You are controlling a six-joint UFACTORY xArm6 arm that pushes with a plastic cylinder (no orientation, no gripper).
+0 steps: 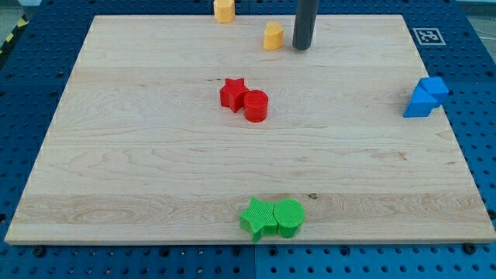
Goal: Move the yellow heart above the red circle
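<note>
A yellow block (273,36) that looks like the heart sits near the view's top, a little right of centre. My tip (301,47) stands just to its right, a small gap apart. The red circle (256,105) lies near the board's middle, below and slightly left of that yellow block. A red star (232,94) touches the circle on its left.
A second yellow block (224,10) sits at the board's top edge, left of the first. Two blue blocks (425,97) sit together at the right edge. A green star (258,218) and a green circle (289,217) touch at the bottom edge. The wooden board (139,155) ends close around them.
</note>
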